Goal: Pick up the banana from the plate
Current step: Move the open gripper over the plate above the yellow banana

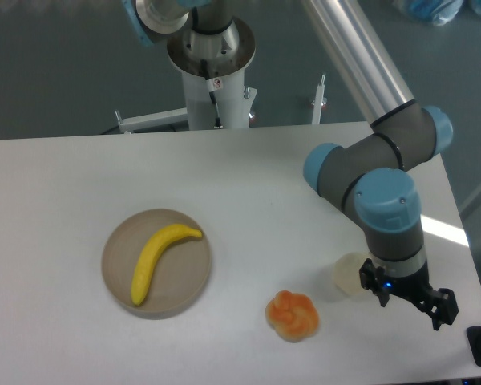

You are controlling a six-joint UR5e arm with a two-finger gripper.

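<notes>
The yellow banana (pixel 159 259) lies curved on the round beige plate (pixel 188 281) at the left front of the table. Its stem end points to the right and far side. My gripper (pixel 411 310) is far to the right of the plate, near the table's front right corner, well above the surface. Its two black fingers stand apart with nothing between them. It touches neither the banana nor the plate.
A lumpy orange fruit (pixel 293 315) sits on the table between the plate and the gripper. A pale pear (pixel 350 274) lies right beside the gripper, partly hidden by it. The arm's base column (pixel 215 80) stands at the table's far edge.
</notes>
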